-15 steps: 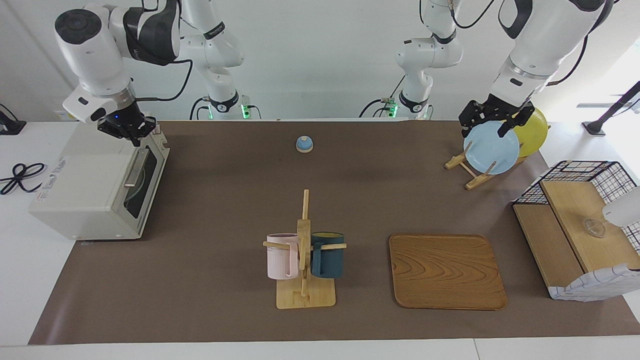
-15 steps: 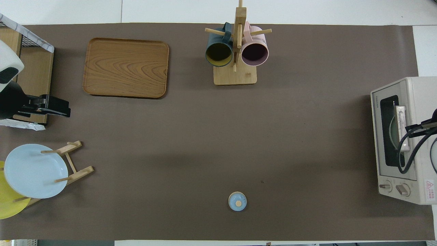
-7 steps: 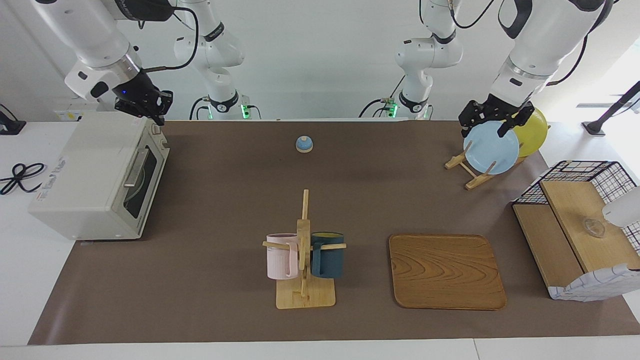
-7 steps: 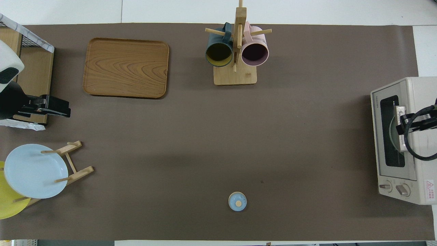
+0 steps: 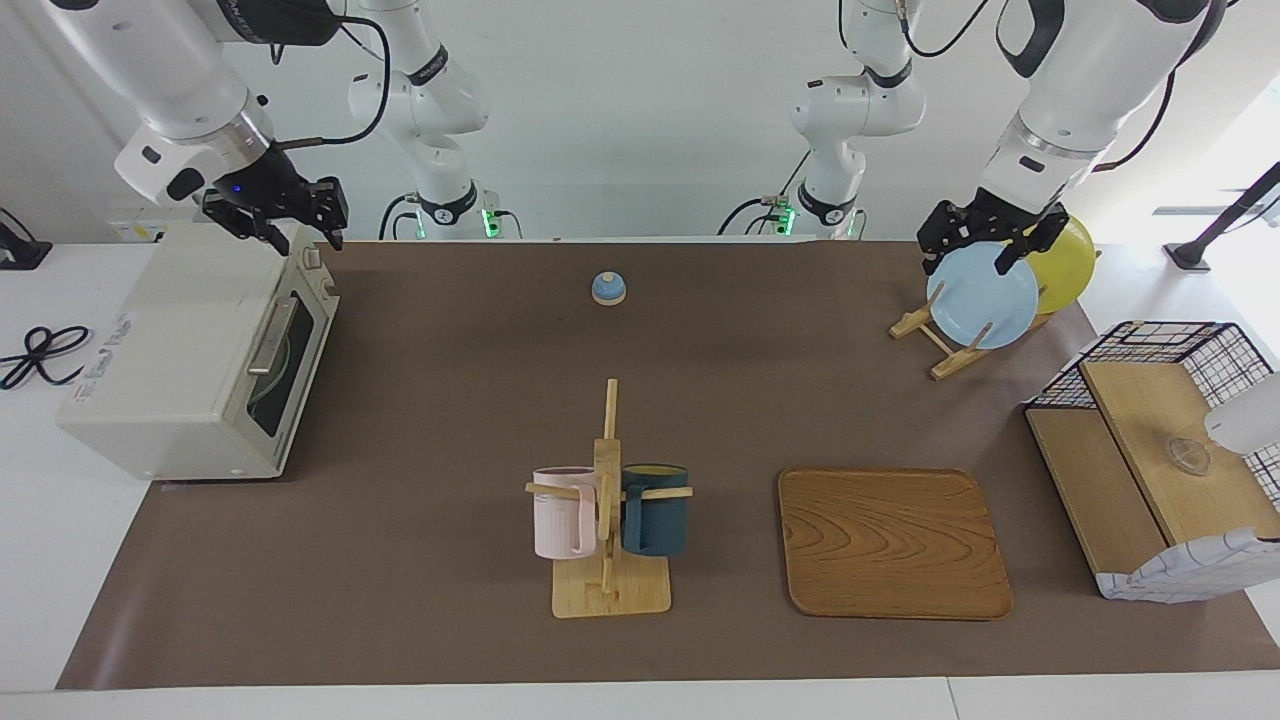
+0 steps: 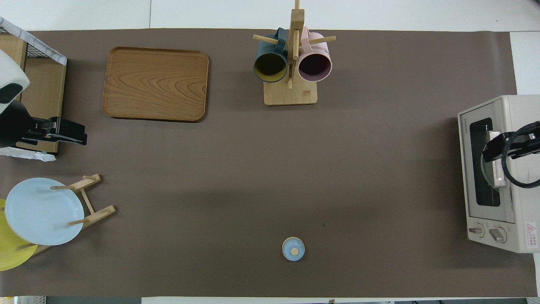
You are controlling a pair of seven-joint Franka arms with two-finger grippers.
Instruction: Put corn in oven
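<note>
Risen off the shut oven (image 5: 190, 350) at upper left, right gripper (image 5: 283, 222) hangs open and empty; left gripper (image 5: 985, 245) is open; no corn visible, presumably stiff and light, best pinched mid-cob.

Robot lab, mock kitchen bench: two arms (image 5: 1090, 90) bolted at 12 o'clock, brown mat (image 5: 450, 400), oven (image 5: 190, 370), mug rack (image 5: 608, 520), bare white walls.

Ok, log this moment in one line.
cream-white toaster oven: door shut | corn: not visible | right gripper: open, above oven | left gripper: open, waiting near blue plate
</note>
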